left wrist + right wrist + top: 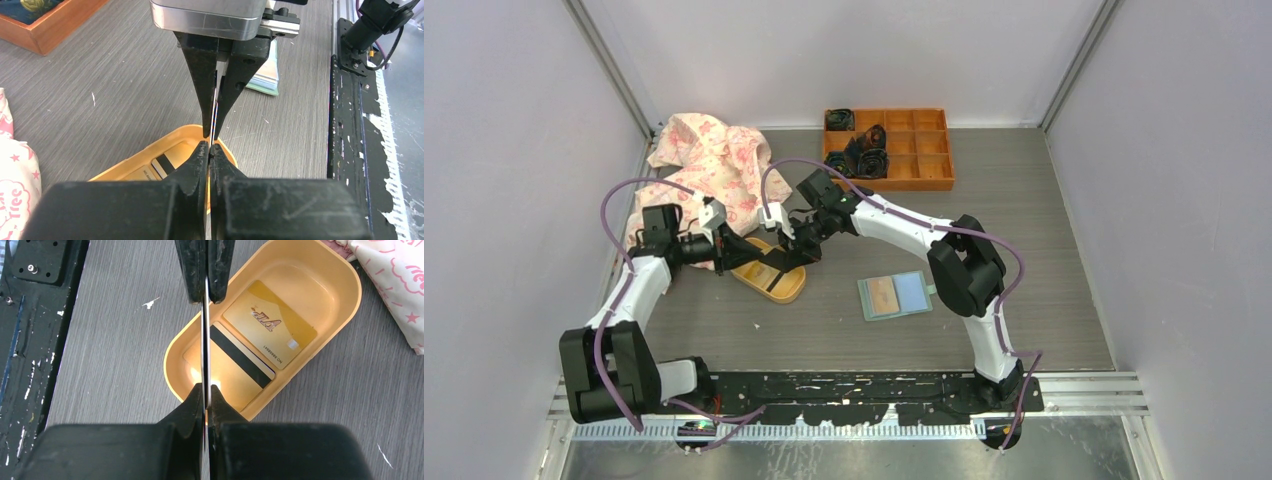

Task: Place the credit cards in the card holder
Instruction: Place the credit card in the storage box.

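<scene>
One credit card point(205, 340) is held edge-on between both grippers, just above the yellow oval dish point(776, 287). My left gripper point(209, 148) is shut on one end of it and my right gripper point(205, 390) is shut on the other end. In the top view the left gripper point(746, 250) and the right gripper point(796, 240) face each other over the dish. Two more cards lie in the dish point(320, 270): a gold one point(270, 325) and one with a dark stripe point(235, 365). The mint-green card holder point(894, 296) lies open on the table to the right.
A pink patterned cloth point(714, 165) is bunched at the back left, touching the dish's far side. An orange compartment tray point(904, 150) with dark items stands at the back. The arms' black base rail point(874, 385) runs along the near edge.
</scene>
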Robot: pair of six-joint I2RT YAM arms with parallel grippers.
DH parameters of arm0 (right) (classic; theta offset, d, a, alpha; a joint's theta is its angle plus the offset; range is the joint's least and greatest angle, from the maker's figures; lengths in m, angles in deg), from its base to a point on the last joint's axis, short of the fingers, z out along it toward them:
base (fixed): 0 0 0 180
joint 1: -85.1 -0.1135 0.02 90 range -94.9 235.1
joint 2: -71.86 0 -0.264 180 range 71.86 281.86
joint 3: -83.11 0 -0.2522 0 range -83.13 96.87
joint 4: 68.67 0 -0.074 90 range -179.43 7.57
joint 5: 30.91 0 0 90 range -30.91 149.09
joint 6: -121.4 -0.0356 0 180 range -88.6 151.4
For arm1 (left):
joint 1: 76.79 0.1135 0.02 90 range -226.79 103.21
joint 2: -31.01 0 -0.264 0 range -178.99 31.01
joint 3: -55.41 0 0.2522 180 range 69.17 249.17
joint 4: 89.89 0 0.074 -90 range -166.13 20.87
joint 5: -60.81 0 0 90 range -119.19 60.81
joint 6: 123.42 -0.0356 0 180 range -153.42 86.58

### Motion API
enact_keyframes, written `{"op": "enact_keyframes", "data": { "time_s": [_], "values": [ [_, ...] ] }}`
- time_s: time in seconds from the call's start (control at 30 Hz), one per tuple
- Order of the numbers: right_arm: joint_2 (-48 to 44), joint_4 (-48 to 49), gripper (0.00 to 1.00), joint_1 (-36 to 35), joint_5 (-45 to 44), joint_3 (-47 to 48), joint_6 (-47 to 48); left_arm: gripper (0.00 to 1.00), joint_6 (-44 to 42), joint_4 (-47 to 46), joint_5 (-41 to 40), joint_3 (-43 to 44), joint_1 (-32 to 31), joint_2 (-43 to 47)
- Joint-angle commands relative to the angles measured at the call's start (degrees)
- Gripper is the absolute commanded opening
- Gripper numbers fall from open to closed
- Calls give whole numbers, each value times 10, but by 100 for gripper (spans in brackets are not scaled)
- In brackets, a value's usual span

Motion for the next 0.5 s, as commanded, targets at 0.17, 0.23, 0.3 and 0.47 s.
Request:
{"op": "enact_keyframes", "data": {
  "time_s": [0.17, 0.23, 0.3, 0.47],
  "values": [
    [5, 55, 8, -10, -44, 18, -35, 0, -75, 50, 3, 37, 4, -44],
    [12, 67, 8, -10, -55, 15, -43, 0, -118, 94, -1, 56, 4, -68],
    [18, 71, 9, -10, -62, 16, -44, 0, -165, 147, -2, 79, 4, -93],
    [43, 80, 12, -11, -75, 26, -54, 0, -233, 212, -8, 104, 4, -126]
  ]
}}
